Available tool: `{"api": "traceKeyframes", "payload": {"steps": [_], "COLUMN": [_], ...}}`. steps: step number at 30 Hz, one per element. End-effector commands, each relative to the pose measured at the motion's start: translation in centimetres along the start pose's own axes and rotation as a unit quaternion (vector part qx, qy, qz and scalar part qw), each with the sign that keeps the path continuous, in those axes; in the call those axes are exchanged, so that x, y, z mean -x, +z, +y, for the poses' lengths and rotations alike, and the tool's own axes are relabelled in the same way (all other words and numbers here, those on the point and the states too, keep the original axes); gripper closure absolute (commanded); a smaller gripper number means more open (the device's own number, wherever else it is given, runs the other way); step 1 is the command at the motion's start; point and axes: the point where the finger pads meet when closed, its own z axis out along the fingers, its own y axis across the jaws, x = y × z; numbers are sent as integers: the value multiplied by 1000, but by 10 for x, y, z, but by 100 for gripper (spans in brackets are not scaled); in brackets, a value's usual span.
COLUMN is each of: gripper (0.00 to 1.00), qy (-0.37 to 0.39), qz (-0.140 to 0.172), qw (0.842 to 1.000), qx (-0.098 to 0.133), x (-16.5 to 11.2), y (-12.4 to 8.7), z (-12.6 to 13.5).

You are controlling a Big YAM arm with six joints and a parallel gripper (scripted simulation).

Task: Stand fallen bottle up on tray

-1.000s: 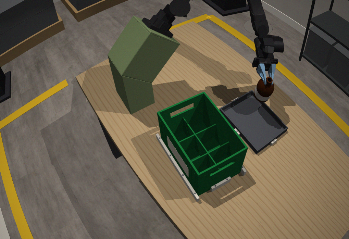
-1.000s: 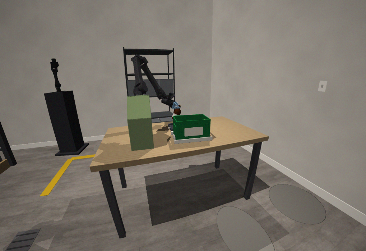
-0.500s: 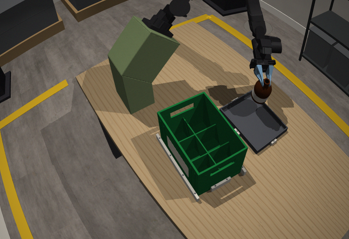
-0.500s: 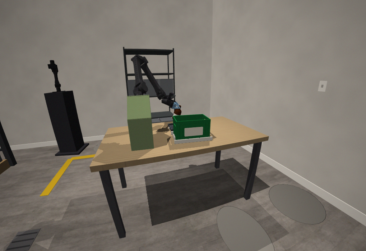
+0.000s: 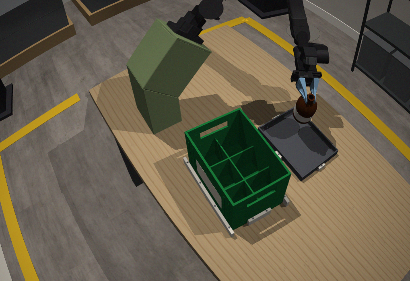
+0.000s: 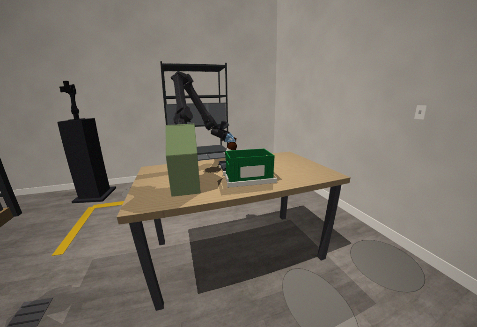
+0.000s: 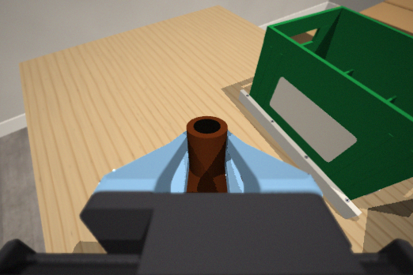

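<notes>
Gripper (image 5: 307, 93) clamped on neck of brown bottle (image 5: 305, 110), held aloft above far corner of dark grey tray (image 5: 330, 153), beside green crate (image 5: 279, 164). Body hanging tilted, not yet upright. Risks: slipping through narrow neck grip; base landing on tray rim and toppling again; nudging loose tray or crate during lowering.

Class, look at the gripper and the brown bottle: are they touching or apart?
Touching. In the wrist view the blue fingers press against both sides of the brown bottle at its neck, with no gap; the gripper is shut on it.
</notes>
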Motion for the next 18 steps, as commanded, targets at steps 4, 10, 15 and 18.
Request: {"api": "traceKeyframes", "payload": {"steps": [4, 10, 15, 18], "gripper": [100, 100, 100, 100], "qy": [7, 8, 9, 9], "qz": [-12, -12, -12, -12], "qw": [1000, 1000, 1000, 1000], "qx": [-4, -4, -4, -4], "x": [14, 14, 14, 14], "y": [7, 7, 7, 7], "z": [-5, -5, -5, -5]}}
